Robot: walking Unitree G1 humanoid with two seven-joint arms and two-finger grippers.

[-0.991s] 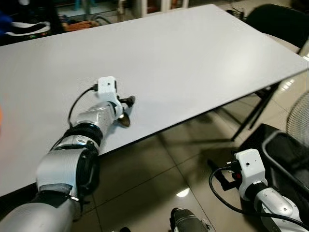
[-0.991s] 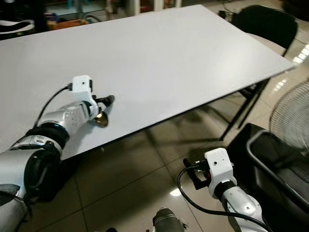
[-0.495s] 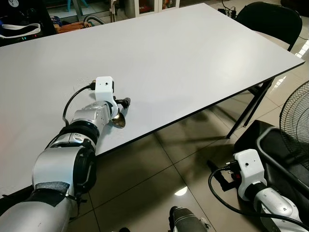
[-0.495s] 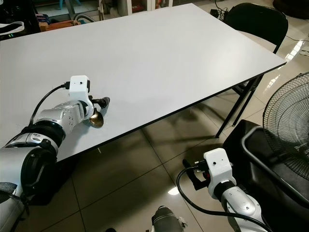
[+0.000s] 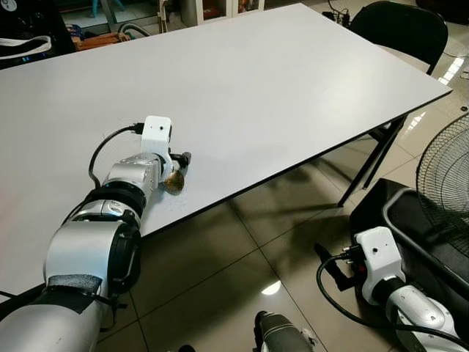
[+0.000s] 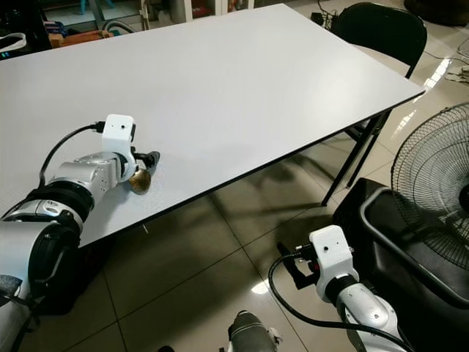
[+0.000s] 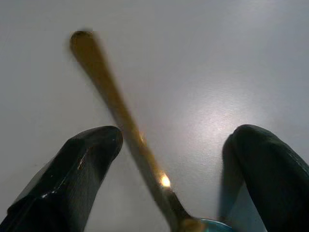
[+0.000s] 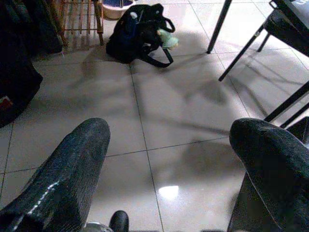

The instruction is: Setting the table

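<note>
A: So, where do we stand with the left gripper [image 7: 169, 159]?

B: We have it low over the white table [image 5: 293, 88], near the table's front edge, with its fingers [image 7: 72, 169] spread apart. The gold spoon [image 7: 120, 116] runs between them, its handle pointing out ahead of the fingertips and its bowl back near the wrist. From the wrist view we'd say neither finger is pressing the handle; the left fingertip is right up against it, and there is a gap only on the right side.

A: Is the spoon resting on the table?

B: It looks so to us. In the head views the bowl [image 6: 140, 181] sits right under the gripper on the tabletop, though we cannot see the contact itself.

A: Which step is this, then?

B: We judge it the laying down of the spoon, with the grip already let go.

A: And next?

B: We'd want to lift the left gripper straight up and back so the fingers clear the handle without nudging it askew. The right gripper [image 8: 169, 159] hangs idle over the tiled floor [image 8: 159, 111], fingers wide, nothing in them.
</note>
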